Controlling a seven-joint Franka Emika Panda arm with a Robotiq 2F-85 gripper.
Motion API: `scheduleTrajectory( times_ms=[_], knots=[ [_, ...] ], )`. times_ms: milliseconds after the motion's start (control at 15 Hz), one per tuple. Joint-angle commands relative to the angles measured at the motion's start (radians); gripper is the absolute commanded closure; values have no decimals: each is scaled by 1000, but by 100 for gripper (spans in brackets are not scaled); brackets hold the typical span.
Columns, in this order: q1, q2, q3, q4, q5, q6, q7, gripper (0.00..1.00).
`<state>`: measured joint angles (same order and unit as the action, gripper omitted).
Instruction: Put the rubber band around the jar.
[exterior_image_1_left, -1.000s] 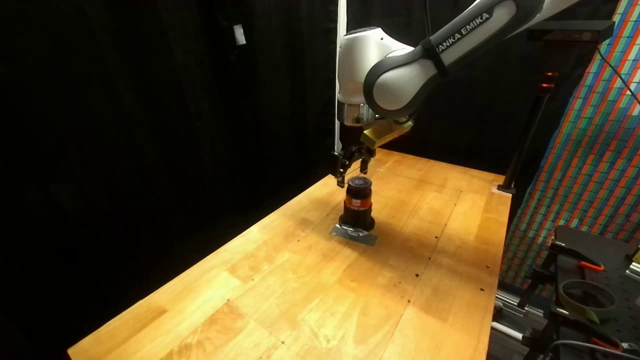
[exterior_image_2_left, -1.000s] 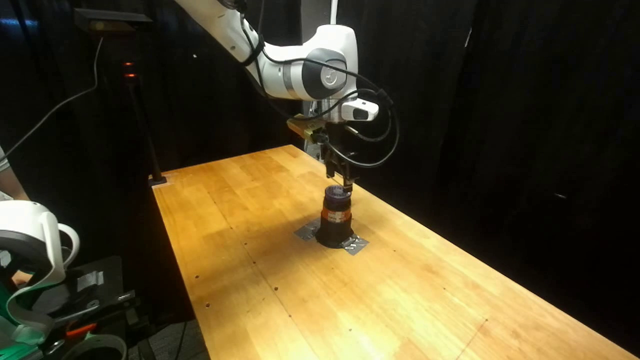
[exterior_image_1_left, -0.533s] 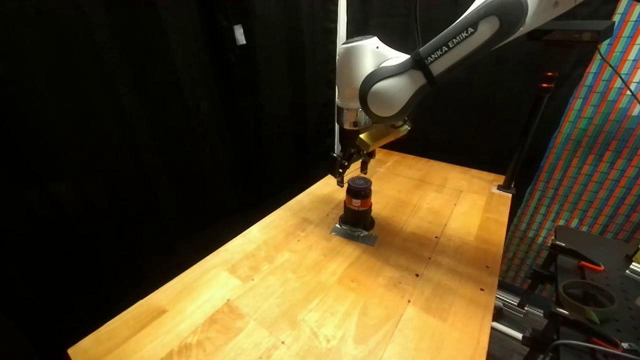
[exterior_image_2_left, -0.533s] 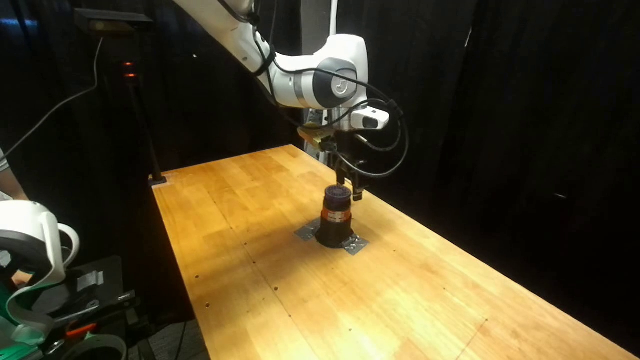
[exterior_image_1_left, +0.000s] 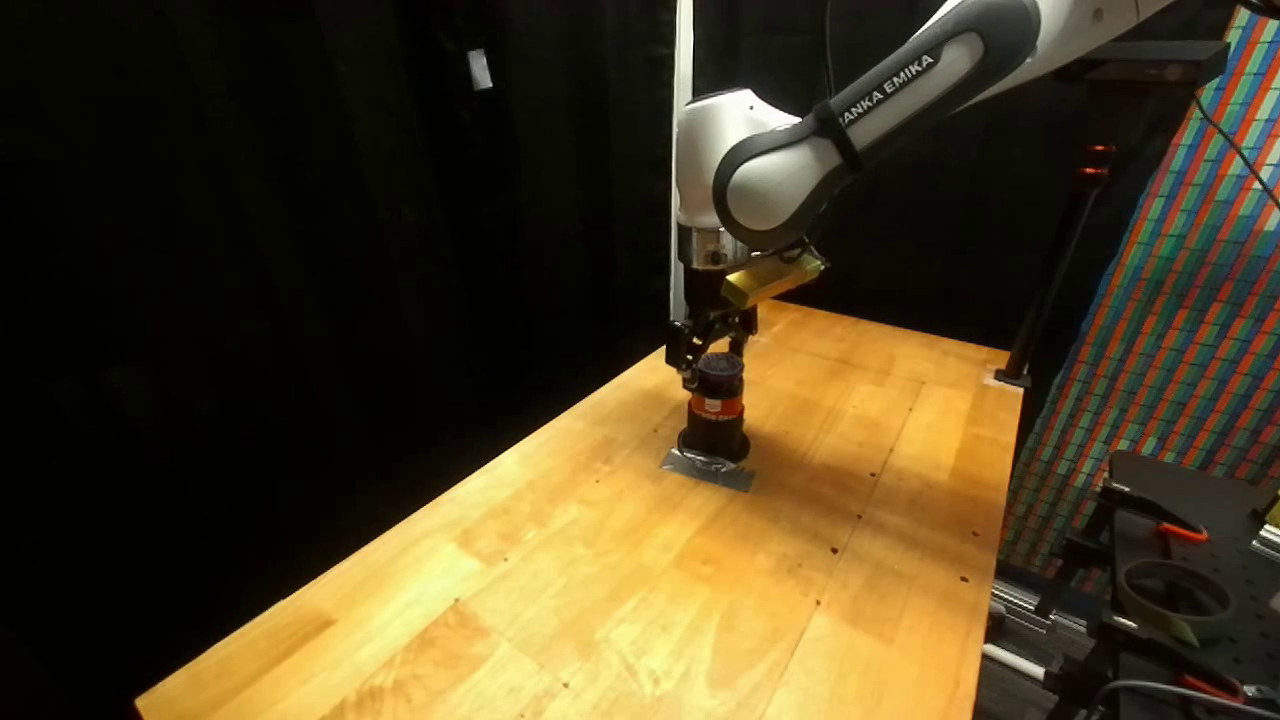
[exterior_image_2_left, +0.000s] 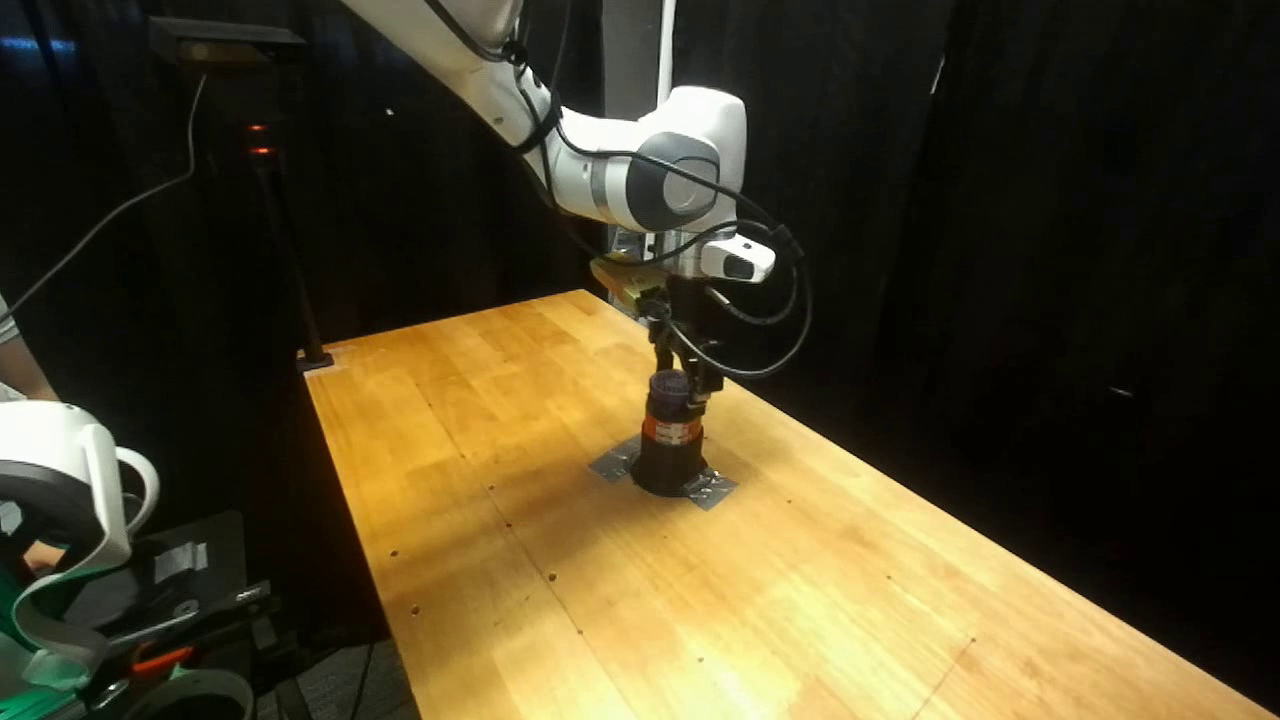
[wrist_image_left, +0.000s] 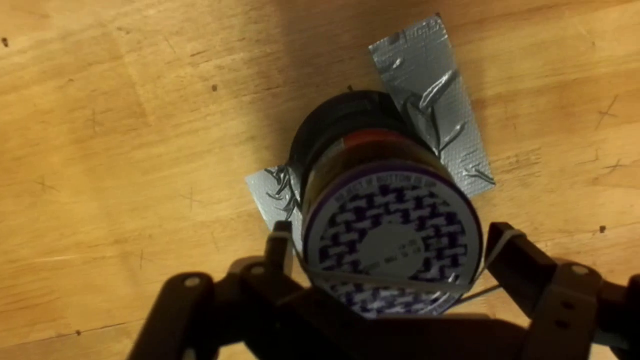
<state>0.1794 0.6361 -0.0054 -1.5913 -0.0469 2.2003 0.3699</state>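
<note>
Jar lid (wrist_image_left: 392, 245): "REJECT IF BUTTON IS UP"; arm (exterior_image_1_left: 905, 100): "ANKA EMIKA" (partial).

Black drapes (exterior_image_1_left: 350, 230) behind wooden table (exterior_image_1_left: 620, 560); multicoloured sheet (exterior_image_1_left: 1180, 320) beside.

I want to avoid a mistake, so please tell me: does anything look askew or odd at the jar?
Yes. In the wrist view, one strand of the rubber band, stretched by the open gripper, runs over the top of the jar instead of around its side; it may be caught there.
</note>
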Motion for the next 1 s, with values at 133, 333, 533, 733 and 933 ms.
scheduleTrajectory(
  times_ms=[133, 333, 533, 733, 933],
  knots=[
    [-111, -8, 99, -13, 173, -108, -241, 0],
    [-154, -26, 116, -43, 242, -150, -327, 0],
    [-172, -41, 119, -77, 279, -168, -368, 0],
    [-164, -79, 114, -152, 294, -124, -365, 0],
    [-146, -137, 104, -246, 280, -58, -345, 24]
  ],
)
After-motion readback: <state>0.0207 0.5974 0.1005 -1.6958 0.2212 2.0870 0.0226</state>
